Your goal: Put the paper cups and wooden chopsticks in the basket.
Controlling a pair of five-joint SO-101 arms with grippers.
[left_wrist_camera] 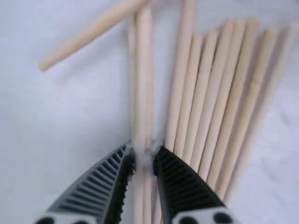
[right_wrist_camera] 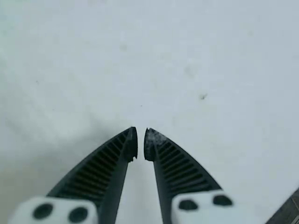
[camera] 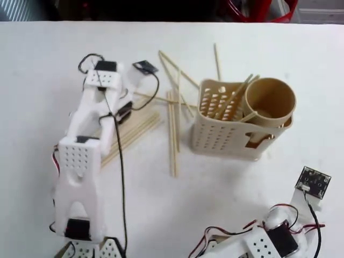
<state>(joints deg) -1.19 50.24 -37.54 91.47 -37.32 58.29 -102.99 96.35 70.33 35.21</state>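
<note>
Two chopsticks, as far as can be told, make up the clamped pair [left_wrist_camera: 141, 93], on which the left gripper [left_wrist_camera: 144, 157] is closed, the sticks passing between the jaws with their long axis in line with the fingers. Just beside this pair lies the bundle of chopsticks [left_wrist_camera: 219, 107], flat on the table [camera: 54, 54], its sticks side by side and parallel to the held ones. In the high view the bundle is found well apart from the basket [camera: 226, 134], on the side where the left arm [camera: 80, 161] stands, lying slantwise with one end turned toward the basket. Between bundle and basket the loose chopsticks [camera: 173, 129] are scattered, some crossing each other. One paper cup [camera: 269, 99] is seated in the basket at the end farther from the bundle; a few basket chopsticks [camera: 232, 99] are lodged beside it. The right gripper [right_wrist_camera: 140, 140] is held over bare table with its jaws together and nothing between them. The left arm is judged the nearer to the sticks left on the table. A lift and a sideways carry across the loose chopsticks toward the basket is judged to be called for, with the pair tipped end-down over the opening.
</note>
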